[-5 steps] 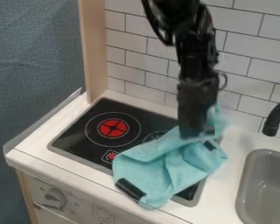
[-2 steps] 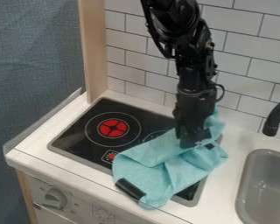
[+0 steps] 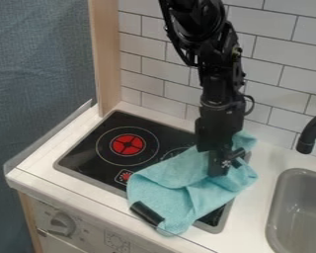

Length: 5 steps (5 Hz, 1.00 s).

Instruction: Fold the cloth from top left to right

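One turquoise towelling cloth point(image 3: 177, 196), rumpled, at your toy hob's point(image 3: 88, 153) four o'clock; one black gripper point(image 3: 229, 167), fingers parted, at the cloth's two o'clock; fold seemingly mostly done, top-left edge laid rightward; left for you: smoothing, withdrawal

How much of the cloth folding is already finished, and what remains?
The cloth looks partly folded: a flap's edge runs diagonally across it. The gripper is down at its upper right part; I cannot tell whether it grips. Likely left: settling the creased right side.
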Motion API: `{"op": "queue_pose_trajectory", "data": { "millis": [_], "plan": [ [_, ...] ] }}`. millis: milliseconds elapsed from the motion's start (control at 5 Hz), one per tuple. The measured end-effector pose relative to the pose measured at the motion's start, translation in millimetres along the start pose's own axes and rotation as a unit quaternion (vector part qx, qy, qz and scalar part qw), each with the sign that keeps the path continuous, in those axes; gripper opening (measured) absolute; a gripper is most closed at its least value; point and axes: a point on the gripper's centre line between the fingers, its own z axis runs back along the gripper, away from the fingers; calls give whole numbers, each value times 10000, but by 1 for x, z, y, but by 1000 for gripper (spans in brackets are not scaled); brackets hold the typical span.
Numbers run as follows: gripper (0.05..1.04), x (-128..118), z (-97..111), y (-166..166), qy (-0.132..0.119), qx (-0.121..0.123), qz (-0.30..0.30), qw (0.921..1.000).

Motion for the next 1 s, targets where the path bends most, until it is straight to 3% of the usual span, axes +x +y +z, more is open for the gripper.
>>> {"op": "queue_pose_trajectory", "data": {
  "millis": [400, 800, 1000],
  "plan": [
    [999, 6, 28, -1, -264, -53, -22, 9996],
    [999, 10, 73, 11, -461, 10, 112, 9989],
    [999, 8, 73, 12, -449, 4, 142, 9989]
  ]
}}
